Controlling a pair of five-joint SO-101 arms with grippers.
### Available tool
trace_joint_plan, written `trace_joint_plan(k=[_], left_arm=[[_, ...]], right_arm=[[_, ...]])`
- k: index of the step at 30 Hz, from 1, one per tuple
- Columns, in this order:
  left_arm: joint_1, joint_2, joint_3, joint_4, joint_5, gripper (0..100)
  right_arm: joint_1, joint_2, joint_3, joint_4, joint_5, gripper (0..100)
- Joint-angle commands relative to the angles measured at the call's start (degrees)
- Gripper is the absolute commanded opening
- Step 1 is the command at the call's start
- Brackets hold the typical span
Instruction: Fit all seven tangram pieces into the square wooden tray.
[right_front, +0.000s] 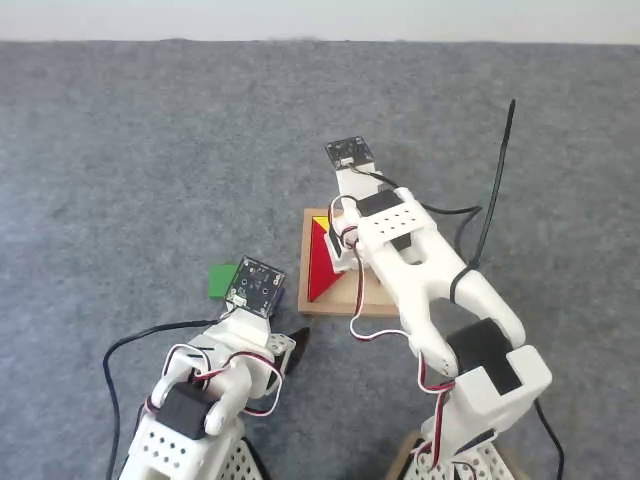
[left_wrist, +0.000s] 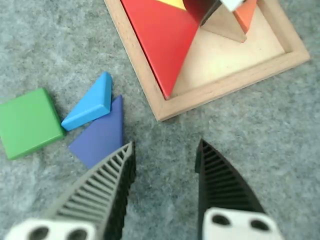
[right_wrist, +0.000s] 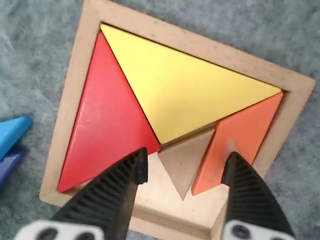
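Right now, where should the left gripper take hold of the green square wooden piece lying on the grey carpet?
Probably from straight above, across the two parallel side faces of the green square wooden piece that do not face the light blue wooden triangle. It lies flat, and the triangle's corner crowds a third side. The left gripper is open.

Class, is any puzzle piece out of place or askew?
Three lie on the carpet outside the tray: a green square, a light blue triangle and a dark blue triangle. The light blue one seems to lean on the dark blue.
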Motion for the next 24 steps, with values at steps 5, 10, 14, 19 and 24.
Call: trace_joint_plan(k=[5, 10, 14, 19, 24], left_arm=[[0.26, -1.05, -0.48, 0.35, -0.18, 20], [0.26, -1.05, -0.48, 0.35, -0.18, 20], [0.26, -1.05, -0.48, 0.35, -0.18, 20], [0.26, -1.05, -0.48, 0.35, -0.18, 20], [0.26, -1.05, -0.48, 0.35, -0.18, 20]], right_arm=[[1.01, -7.16, -2.64, 2.42, 5.01, 21.7], [2.59, -18.42, 6.51, -2.51, 7.74, 11.5], [6.46, -25.89, 15.74, -6.73, 8.44, 11.3], [13.58, -34.68, 20.48, -7.34, 8.44, 11.1], [17.01, -36.79, 25.93, -7.69, 14.15, 11.1]])
